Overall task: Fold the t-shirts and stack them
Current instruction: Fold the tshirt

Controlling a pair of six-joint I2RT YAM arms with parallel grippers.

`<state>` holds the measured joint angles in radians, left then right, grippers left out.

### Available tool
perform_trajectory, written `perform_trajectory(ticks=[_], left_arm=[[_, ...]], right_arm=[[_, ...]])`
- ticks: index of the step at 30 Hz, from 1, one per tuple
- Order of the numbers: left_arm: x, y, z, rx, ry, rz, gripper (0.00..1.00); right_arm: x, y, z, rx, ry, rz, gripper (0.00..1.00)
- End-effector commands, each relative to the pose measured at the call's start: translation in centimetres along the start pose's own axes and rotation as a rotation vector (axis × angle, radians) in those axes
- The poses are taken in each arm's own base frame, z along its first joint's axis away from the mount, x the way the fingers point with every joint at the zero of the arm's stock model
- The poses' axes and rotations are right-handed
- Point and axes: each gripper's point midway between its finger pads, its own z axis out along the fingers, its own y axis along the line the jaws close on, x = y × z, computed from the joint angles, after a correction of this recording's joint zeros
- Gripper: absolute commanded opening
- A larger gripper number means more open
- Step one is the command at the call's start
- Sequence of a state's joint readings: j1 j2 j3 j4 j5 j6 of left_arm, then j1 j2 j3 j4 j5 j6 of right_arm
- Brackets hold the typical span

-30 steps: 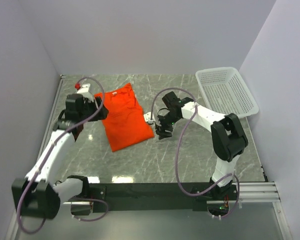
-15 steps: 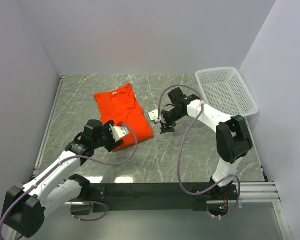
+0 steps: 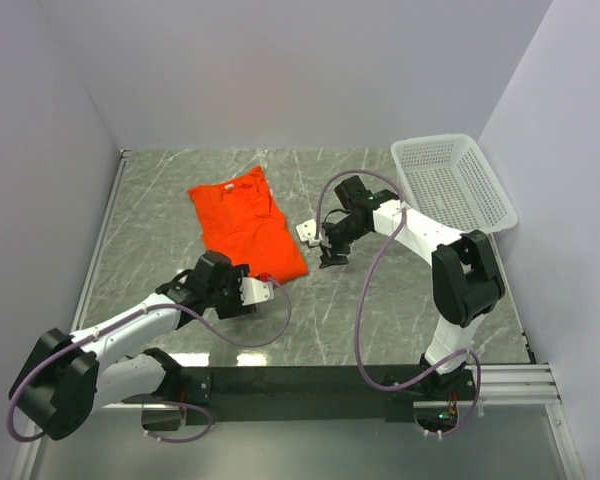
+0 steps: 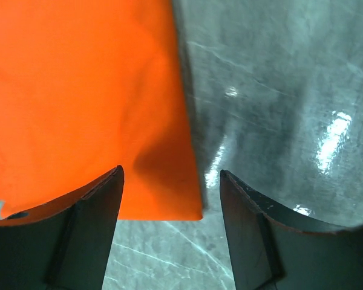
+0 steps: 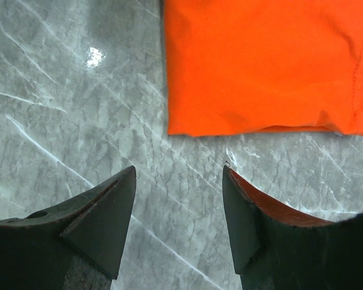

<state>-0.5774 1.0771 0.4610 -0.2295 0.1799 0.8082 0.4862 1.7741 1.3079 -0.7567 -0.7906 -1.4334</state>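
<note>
**Left gripper [image 3: 258, 291] swings to the shirt's [image 3: 242, 222] lower corner**

Since a second ago the left arm has swept from the upper left of the top view, beside the shirt's top end, down to lower centre-left. Its gripper now sits right at the shirt's lower left corner. The right gripper [image 3: 318, 240] has barely shifted and hangs just right of the shirt's right edge.

Both grippers have their fingers apart and hold nothing. In the left wrist view the shirt's corner lies between the two fingers. In the right wrist view the cloth fills the upper right, with only bare table [image 3: 400, 300] between the fingers.

The shirt lies flat on the table, left of centre in the top view, tilted, as a long narrow rectangle with no sleeves sticking out. From that I judge the lengthwise folds done and a crosswise fold, bringing one end over the other, still to do. Only one shirt shows, so no stack exists yet. The basket [image 3: 455, 190] stands at the upper right, well apart from the shirt, with no cloth visible in it.
</note>
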Motion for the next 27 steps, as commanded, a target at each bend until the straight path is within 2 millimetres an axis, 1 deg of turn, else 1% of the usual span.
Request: perform_trajectory(ticks=[1, 4, 5, 7, 8, 9, 10, 11, 12, 13, 17, 18, 20, 22, 23, 24, 26, 27], left_arm=[[0.9, 0.0, 0.5, -0.012, 0.051, 0.048, 0.69], [1.8, 0.3, 0.6, -0.039, 0.098, 0.050, 0.69], [2.6, 0.1, 0.8, -0.039, 0.121, 0.068, 0.69], [3.0, 0.5, 0.9, -0.069, 0.138, 0.082, 0.68], [3.3, 0.3, 1.1, -0.068, 0.145, 0.089, 0.67], [3.4, 0.3, 1.3, -0.069, 0.146, 0.091, 0.61], [3.5, 1.0, 1.3, -0.101, 0.155, 0.096, 0.57], [4.1, 0.9, 1.5, -0.107, 0.181, 0.100, 0.52], [4.1, 0.9, 1.6, -0.102, 0.181, 0.101, 0.45], [4.4, 0.7, 1.9, -0.094, 0.192, 0.101, 0.41], [4.2, 0.7, 2.4, -0.096, 0.174, 0.087, 0.18], [4.1, 0.8, 2.4, -0.101, 0.168, 0.083, 0.08], [3.3, 1.0, 1.9, -0.109, 0.141, 0.081, 0.01], [2.5, 1.4, 1.1, -0.131, 0.106, 0.080, 0.01], [2.4, 1.5, 0.8, -0.137, 0.101, 0.083, 0.00], [2.1, 1.0, 0.7, -0.117, 0.079, 0.085, 0.00], [1.5, 1.0, 0.1, -0.133, 0.041, 0.090, 0.00], [1.4, 0.9, 0.0, -0.131, 0.029, 0.091, 0.00]], right_arm=[[-0.5, -0.4, 0.4, -0.005, 0.017, -0.027, 0.65], [-0.5, -0.6, 1.2, -0.004, 0.033, -0.042, 0.65], [-0.4, -0.6, 1.5, -0.007, 0.041, -0.045, 0.65], [-0.5, -0.6, 1.9, -0.013, 0.051, -0.060, 0.65], [-0.6, -0.5, 2.0, -0.017, 0.052, -0.063, 0.65], [-0.7, -0.5, 2.2, -0.021, 0.054, -0.070, 0.65], [-0.8, -0.5, 2.1, -0.020, 0.055, -0.074, 0.65], [-0.9, -0.4, 2.2, -0.022, 0.053, -0.078, 0.65], [-0.9, -0.4, 2.2, -0.020, 0.052, -0.080, 0.65], [-1.0, -0.4, 2.3, -0.023, 0.049, -0.086, 0.65], [-1.1, 0.2, 2.3, -0.032, 0.045, -0.092, 0.65], [-1.0, 0.3, 2.2, -0.031, 0.045, -0.097, 0.65], [-0.8, 0.9, 2.3, -0.046, 0.049, -0.108, 0.65], [-0.8, 1.2, 2.4, -0.057, 0.042, -0.135, 0.65], [-0.7, 1.7, 2.5, -0.075, 0.041, -0.137, 0.65], [-0.8, 1.9, 2.7, -0.085, 0.034, -0.155, 0.65], [-1.1, 2.5, 3.6, -0.113, 0.033, -0.174, 0.65], [-1.0, 2.4, 3.9, -0.114, 0.053, -0.173, 0.65]])
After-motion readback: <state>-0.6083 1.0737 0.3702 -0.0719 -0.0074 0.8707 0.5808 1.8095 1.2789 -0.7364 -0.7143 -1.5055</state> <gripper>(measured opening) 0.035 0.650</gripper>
